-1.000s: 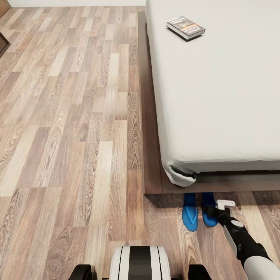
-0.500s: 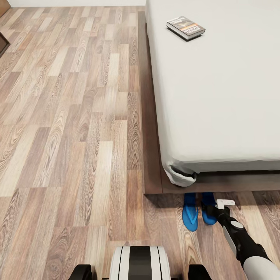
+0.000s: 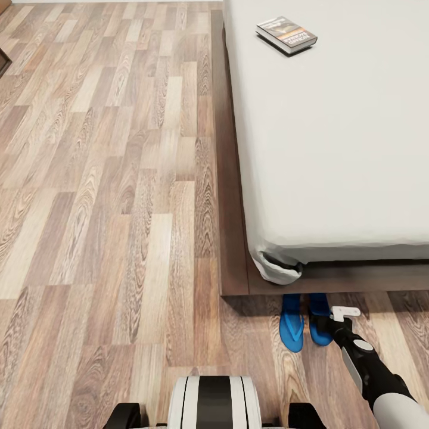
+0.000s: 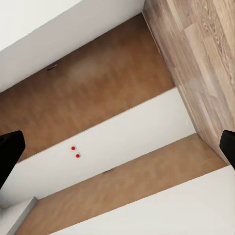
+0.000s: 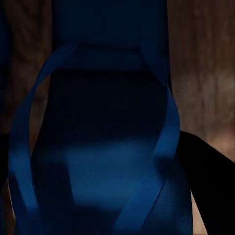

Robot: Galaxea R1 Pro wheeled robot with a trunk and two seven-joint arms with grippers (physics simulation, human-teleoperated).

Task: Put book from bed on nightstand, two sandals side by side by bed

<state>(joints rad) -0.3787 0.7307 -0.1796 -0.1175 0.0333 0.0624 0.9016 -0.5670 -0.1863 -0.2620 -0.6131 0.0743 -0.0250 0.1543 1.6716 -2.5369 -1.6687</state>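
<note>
Right gripper (image 3: 322,325) is low over the right sandal (image 3: 320,322), with one dark finger (image 5: 205,181) at each side of the sole; whether it pinches, I cannot tell. Left sandal (image 3: 292,322) lies just beside, both at the foot of the bed (image 3: 333,149). On the mattress, well apart, lies the book (image 3: 286,34). Left gripper's fingertips (image 4: 9,154) are spread wide, holding nothing.
</note>
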